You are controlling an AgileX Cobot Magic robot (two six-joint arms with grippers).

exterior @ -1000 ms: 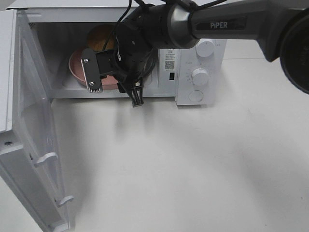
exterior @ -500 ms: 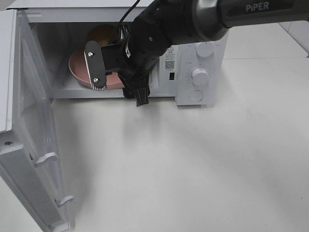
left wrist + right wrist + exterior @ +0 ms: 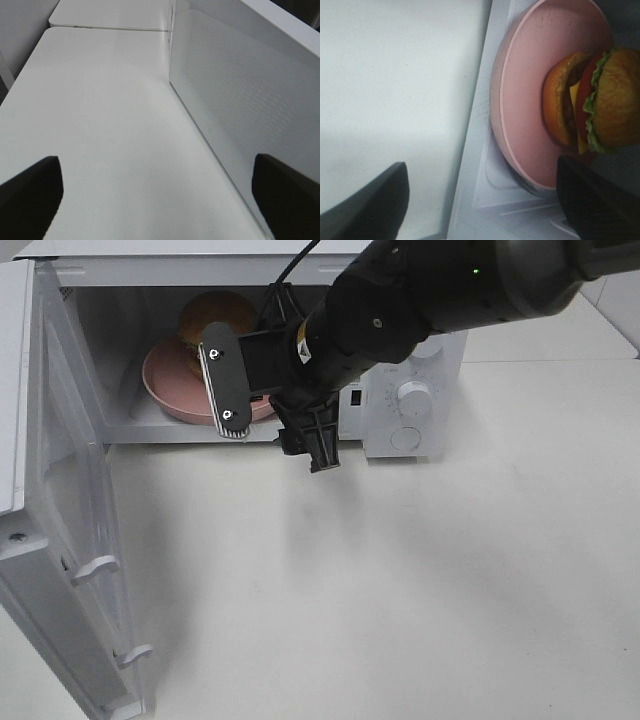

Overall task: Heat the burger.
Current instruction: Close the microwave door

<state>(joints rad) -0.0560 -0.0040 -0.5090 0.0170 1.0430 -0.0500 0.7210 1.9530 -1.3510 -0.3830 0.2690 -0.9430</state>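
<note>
Legend: you see the burger (image 3: pixel 600 100) on the pink plate (image 3: pixel 530 90) inside the microwave (image 3: pixel 440 420), with the door (image 3: pixel 75 490) swung wide. Your right gripper (image 3: pixel 275 445) hangs at the opening's front edge, jaws apart and empty. Your left gripper (image 3: pixel 160 195) is over the table (image 3: pixel 100 125), jaws apart.

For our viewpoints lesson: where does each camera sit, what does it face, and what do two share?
Exterior high: above, looking down on table, open microwave, right arm's fingers.
Left wrist: on left arm, facing along the table beside a white mesh panel; left fingers show at the tips.
Right wrist: on right arm, facing burger on pink plate; finger tips show.
Shared: burger and plate, exterior and right wrist.
</note>
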